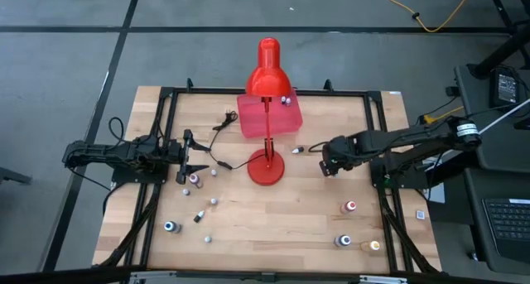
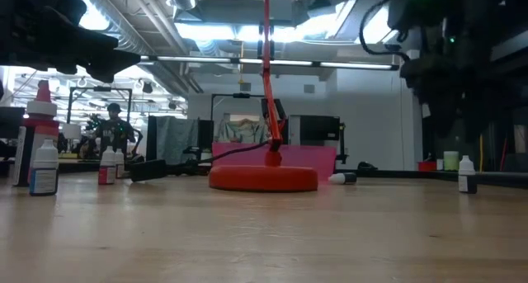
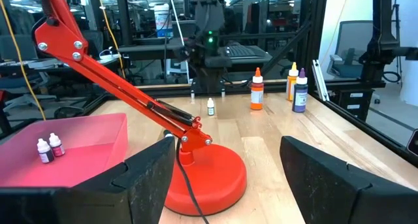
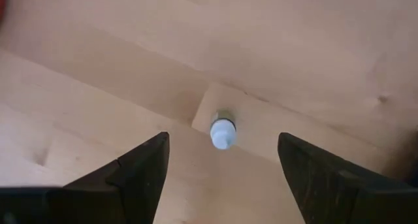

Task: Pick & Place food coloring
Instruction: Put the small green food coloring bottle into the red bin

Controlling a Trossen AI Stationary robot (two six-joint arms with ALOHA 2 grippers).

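Two bottles (image 1: 285, 99) already inside pink tray (image 1: 248, 122); roughly ten food coloring bottles scattered across tabletop (image 1: 273, 214). Left tool (image 1: 192, 158) spread wide, empty, parked near cluster at left (image 1: 195, 180). Red lamp (image 1: 267, 164) mid-table, base and stem in front of tray. Right tool (image 1: 329, 164) released, poised directly above upright bottle (image 4: 222, 134), not yet gripping. Further bottles near right corner (image 1: 351, 207). Bulk of task remaining.

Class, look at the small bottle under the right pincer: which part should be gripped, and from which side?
Grip the bottle by its body just beneath the white cap, coming straight down. It stands upright, cap pointing up between the open fingers of the right pincer, so both flanks are free. The left pincer waits at the far left.
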